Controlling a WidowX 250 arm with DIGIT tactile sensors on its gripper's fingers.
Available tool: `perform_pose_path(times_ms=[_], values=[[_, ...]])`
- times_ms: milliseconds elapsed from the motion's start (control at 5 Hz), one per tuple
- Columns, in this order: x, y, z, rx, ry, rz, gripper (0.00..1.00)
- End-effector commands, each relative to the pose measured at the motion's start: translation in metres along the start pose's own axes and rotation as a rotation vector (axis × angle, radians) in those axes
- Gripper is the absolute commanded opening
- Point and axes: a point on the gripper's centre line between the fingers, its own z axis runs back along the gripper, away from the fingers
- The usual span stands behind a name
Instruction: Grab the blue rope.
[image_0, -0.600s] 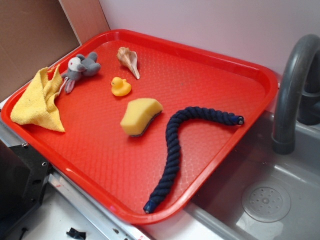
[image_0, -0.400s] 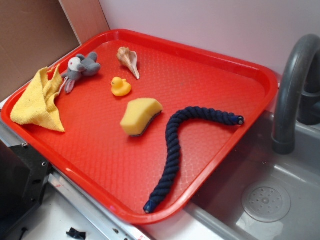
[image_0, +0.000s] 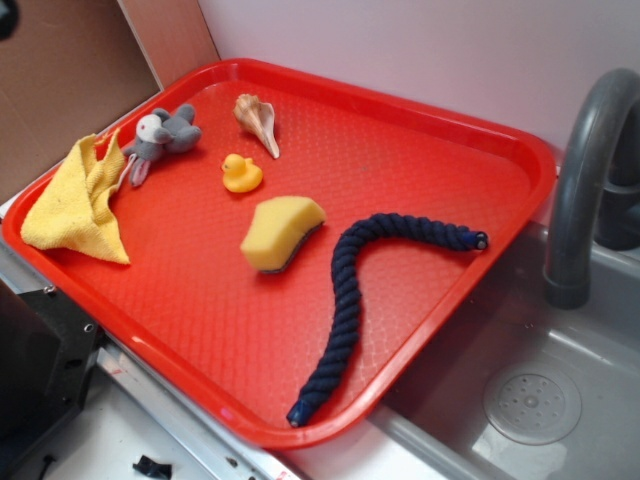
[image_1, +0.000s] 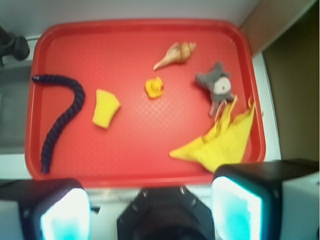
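The blue rope (image_0: 355, 290) is a thick navy twisted rope lying in a bent curve on the right part of the red tray (image_0: 480, 130). In the wrist view the rope (image_1: 62, 117) lies at the tray's left side. My gripper (image_1: 150, 207) shows only in the wrist view. It is open and empty, with its pale pads (image_1: 62, 212) wide apart, high above the tray's near edge and far from the rope. In the exterior view only a small dark bit shows at the top left corner; the gripper itself is out of view there.
On the tray lie a yellow sponge (image_0: 282, 232), a small yellow duck (image_0: 240, 173), a seashell (image_0: 257, 122), a grey plush toy (image_0: 160, 135) and a yellow cloth (image_0: 80, 200). A grey sink (image_0: 540, 400) with a faucet (image_0: 585, 180) lies right of the tray.
A small dark part has come into the top left corner of the exterior view. The rope and the other objects have not moved.
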Motion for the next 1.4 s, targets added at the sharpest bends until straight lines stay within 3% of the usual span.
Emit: perform_pose_path(times_ms=[0, 400, 600, 1000, 1200], values=[[0.05, -0.04, -0.042, -0.01, -0.089, -0.186, 1.0], [0.094, -0.081, -0.105, -0.038, -0.103, -0.229, 1.0], [0.103, -0.1, -0.137, -0.079, -0.055, -0.308, 1.0], [0.104, -0.111, -0.197, -0.089, 0.073, -0.385, 1.0], [0.103, -0.112, -0.216, -0.065, 0.122, -0.42, 1.0]])
